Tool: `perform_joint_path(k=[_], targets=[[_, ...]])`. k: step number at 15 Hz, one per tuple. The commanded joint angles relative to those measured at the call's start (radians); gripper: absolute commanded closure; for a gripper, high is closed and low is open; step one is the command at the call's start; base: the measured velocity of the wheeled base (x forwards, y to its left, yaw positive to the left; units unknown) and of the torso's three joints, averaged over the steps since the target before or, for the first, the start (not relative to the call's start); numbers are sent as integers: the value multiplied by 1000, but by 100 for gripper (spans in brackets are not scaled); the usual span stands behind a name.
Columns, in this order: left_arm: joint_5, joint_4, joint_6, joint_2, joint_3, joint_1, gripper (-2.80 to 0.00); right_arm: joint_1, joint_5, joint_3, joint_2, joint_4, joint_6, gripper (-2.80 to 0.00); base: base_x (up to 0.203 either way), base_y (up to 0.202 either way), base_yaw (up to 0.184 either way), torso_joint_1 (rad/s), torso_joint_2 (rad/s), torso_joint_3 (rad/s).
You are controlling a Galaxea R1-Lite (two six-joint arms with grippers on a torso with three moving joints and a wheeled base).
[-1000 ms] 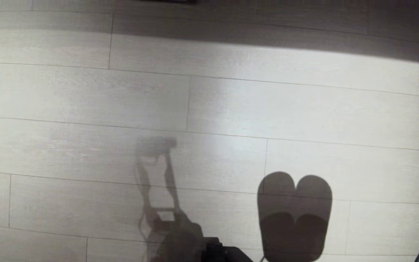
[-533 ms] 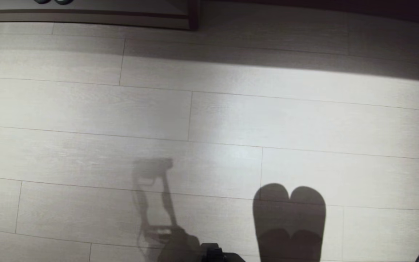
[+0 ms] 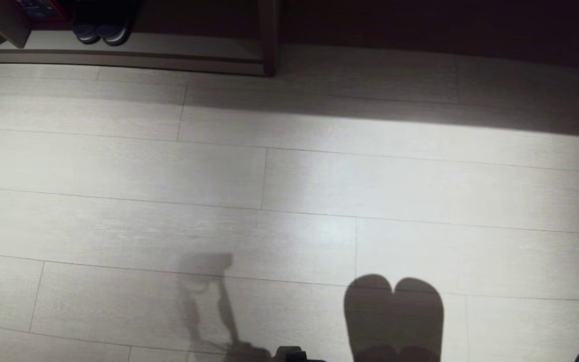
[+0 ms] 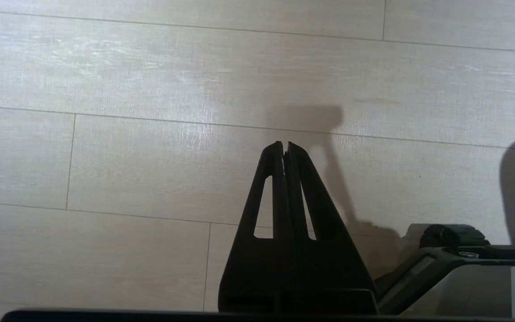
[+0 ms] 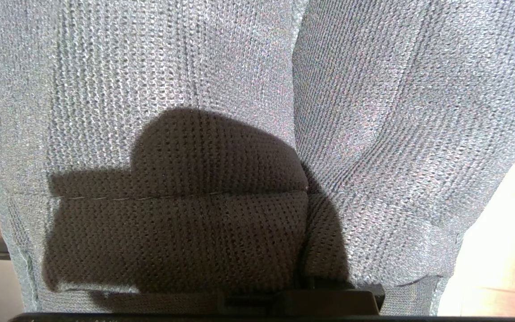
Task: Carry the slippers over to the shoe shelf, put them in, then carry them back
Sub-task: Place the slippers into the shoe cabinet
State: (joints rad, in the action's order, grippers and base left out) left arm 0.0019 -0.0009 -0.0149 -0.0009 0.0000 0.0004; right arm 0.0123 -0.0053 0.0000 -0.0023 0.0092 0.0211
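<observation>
Slippers [image 5: 257, 89] clamped in right gripper, left gripper [image 4: 285, 145] shut, empty; view tilting up, shoe shelf [image 3: 118, 55] now showing, approach underway.

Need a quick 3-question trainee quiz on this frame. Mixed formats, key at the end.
1. True or false: the left claw is shut and holds nothing.
2. The dark pair of shoes sits: A) on a table, B) in the shoe shelf, C) in the left claw.
3. Which wrist view do the grey slippers fill?

Key: 1 true; 2 B; 3 the right wrist view.
</observation>
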Motion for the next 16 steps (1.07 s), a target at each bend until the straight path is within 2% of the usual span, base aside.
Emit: perform_joint_path(k=[1, 16], targets=[[1, -1, 0, 1, 2, 0, 0, 0, 0, 0, 1, 0, 0, 0, 0, 0, 0, -1, 3, 202], [0, -1, 0, 1, 2, 0, 0, 0, -1, 2, -1, 0, 0, 0, 0, 0, 0, 3, 2, 204]])
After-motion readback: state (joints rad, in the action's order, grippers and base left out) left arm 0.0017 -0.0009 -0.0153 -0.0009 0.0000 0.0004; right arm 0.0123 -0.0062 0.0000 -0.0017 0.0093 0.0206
